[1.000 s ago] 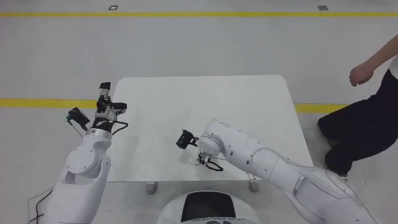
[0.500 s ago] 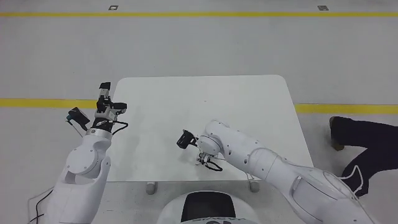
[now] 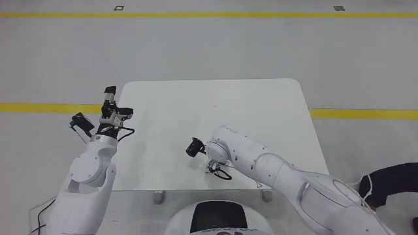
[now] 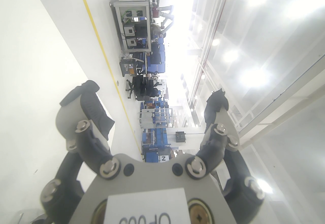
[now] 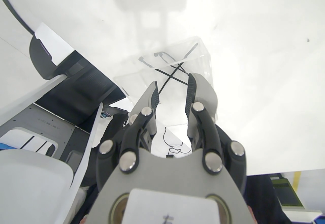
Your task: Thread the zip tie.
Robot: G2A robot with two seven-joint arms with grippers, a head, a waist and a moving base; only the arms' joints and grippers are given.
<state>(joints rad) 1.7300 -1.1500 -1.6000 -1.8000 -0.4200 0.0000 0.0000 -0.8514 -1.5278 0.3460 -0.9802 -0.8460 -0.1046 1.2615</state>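
White table (image 3: 215, 98) on pale shop floor. At R gripper (image 5: 173, 81): fingers spread partway, nothing pinched, lowered near table's near edge, down in clear tray (image 5: 206, 52). Inside tray: black zip ties (image 5: 172, 77), thin, crossed over each other, lying at the gap betw. the fingers; can't tell if touched yet.

Step in hand, prob.: picking one tie out. To do it well: aim for a single strap away from the crossing pt, come straight down, close pads across strap's width. Keep some tail free for threading. Lift slowly and check no 2nd tie drags along. Mind the tray walls, since it looks light and likely to slide if bumped.

L gripper (image 4: 152, 92): wide open, empty, raised off table's L edge, well apart from tray; prob. needed later for the head end.

Farther out: matte white top, yellow line (image 3: 196, 15) on floor past table, equipment rack (image 4: 132, 24) and bright ceiling lights in the room behind.
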